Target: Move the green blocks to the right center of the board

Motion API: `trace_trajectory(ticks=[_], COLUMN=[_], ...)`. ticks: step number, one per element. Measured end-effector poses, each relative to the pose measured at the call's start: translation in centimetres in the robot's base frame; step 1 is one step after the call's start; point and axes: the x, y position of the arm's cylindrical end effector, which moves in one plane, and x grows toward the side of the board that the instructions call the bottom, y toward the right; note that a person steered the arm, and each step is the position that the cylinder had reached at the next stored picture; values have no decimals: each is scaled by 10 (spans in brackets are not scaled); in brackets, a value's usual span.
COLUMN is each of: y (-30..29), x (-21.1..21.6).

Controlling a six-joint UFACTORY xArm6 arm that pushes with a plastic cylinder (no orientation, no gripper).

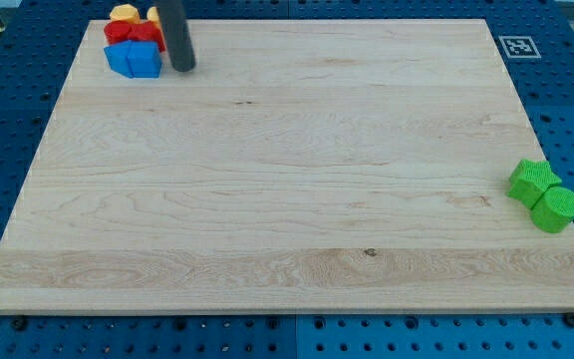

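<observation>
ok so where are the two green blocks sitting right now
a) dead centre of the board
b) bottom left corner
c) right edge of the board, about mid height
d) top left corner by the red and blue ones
c: the green star block and the green cylinder touch each other at the view's right edge, about mid height, far from my tip at the top left.

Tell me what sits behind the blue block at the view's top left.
Behind the blue block sit a red block and a yellow block. My tip stands just right of them; the rod hides part of another yellow block.
</observation>
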Motion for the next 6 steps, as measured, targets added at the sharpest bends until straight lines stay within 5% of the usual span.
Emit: trace_trajectory(ticks=[2, 4, 6], y=[62, 209, 343], x=[119, 229, 280])
